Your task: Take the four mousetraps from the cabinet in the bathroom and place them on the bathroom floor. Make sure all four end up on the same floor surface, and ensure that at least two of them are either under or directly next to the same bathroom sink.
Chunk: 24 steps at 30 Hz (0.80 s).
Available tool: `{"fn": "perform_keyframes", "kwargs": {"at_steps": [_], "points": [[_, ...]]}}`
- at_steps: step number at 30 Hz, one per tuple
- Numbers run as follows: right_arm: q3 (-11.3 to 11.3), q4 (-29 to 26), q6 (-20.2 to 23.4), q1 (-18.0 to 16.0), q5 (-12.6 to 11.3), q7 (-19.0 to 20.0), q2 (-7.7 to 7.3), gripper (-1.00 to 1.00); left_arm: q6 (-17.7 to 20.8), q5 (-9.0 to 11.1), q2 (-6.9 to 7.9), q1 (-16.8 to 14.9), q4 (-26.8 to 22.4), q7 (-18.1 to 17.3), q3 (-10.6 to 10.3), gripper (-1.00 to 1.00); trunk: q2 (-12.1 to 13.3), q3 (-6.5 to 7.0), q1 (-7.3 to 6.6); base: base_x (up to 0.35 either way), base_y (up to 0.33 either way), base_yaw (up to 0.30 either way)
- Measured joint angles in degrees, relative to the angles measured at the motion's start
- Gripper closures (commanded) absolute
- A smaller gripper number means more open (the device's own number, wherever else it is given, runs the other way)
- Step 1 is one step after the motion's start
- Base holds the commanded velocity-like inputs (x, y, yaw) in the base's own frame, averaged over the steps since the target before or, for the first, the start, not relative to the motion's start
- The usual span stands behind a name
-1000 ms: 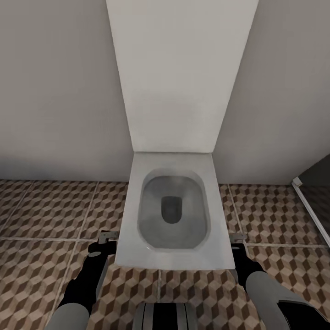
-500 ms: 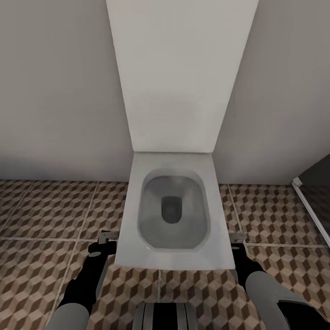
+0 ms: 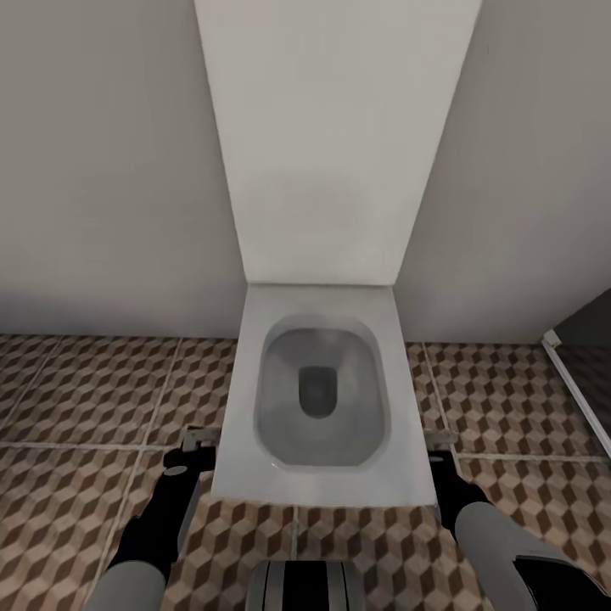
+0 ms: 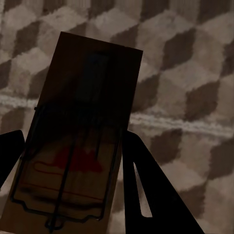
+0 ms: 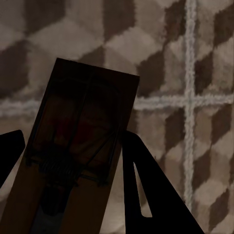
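Observation:
In the left wrist view a wooden mousetrap with dark wire and a red mark sits between the dark fingers of my left gripper, which is shut on it above the cube-patterned bathroom floor. The right wrist view has a second mousetrap held the same way in my right gripper. From the head, the left gripper hangs low at the toilet's left and the right gripper at its right, both over the bathroom floor. The cabinet and the bathroom sink are out of view.
A white toilet with its lid raised stands straight ahead against a pale wall. A dark opening with a white threshold strip lies at the far right. Open tiled floor runs to either side of the toilet.
The head view has shifted very slightly, so the toilet looks a touch closer. Both arms keep their places and their mousetraps.

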Motion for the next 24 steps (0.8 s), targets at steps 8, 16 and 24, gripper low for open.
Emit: {"fn": "perform_keyframes", "kwargs": {"at_steps": [8,16,24], "points": [[0.0,0.0,0.0,0.0,0.1,0.0,0.00,1.00,0.0,0.0,0.00,0.0,0.0,0.0,0.0,1.00,0.0,0.00,0.01,0.068,0.000,0.000],[0.0,0.0,0.0,0.0,0.1,0.0,0.00,1.00,0.0,0.0,0.00,0.0,0.0,0.0,0.0,1.00,0.0,0.00,0.02,0.006,0.000,0.000],[0.0,0.0,0.0,0.0,0.1,0.0,0.00,1.00,0.0,0.0,0.00,0.0,0.0,0.0,0.0,1.00,0.0,0.00,0.02,0.000,-0.017,0.000]]}}
